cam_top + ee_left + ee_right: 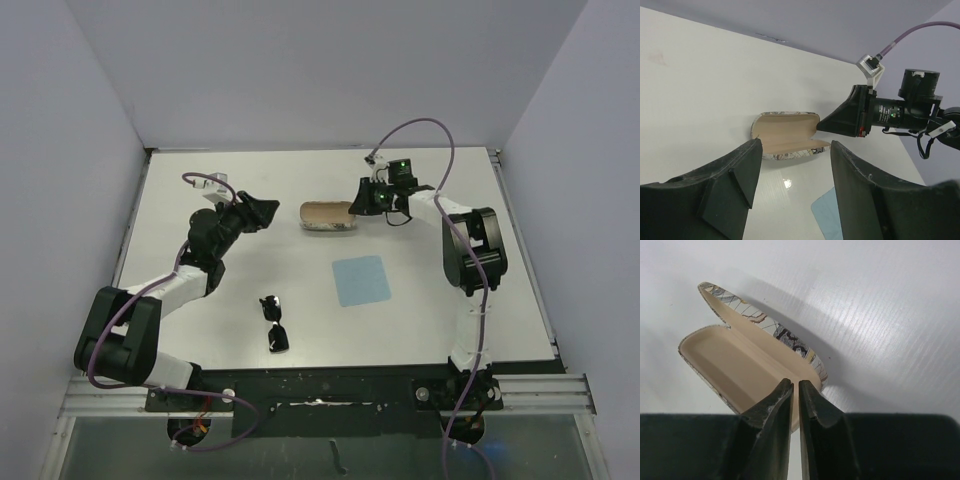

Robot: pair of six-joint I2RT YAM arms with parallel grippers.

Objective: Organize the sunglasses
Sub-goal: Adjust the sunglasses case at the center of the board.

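Sunglasses [274, 322] are lying folded on the white table [440, 300], near its front edge on the left side, touching nothing and well apart from both arms.

Case [328, 216] is sitting toward the back middle, lid standing open, beige lining showing.

Blue cloth [361, 280] is lying flat between the case and the front edge, to the right of the glasses.

Left gripper [262, 212] is hovering just left of the case, pointing at it, fingers about half open and holding nothing.

Right gripper [356, 205] is reaching in at the case's right end. In the right wrist view its fingers [772, 405] are sitting nearly together, only a thin slit between them, tips at the case's near rim. Whether they are nipping that rim, I cannot tell.
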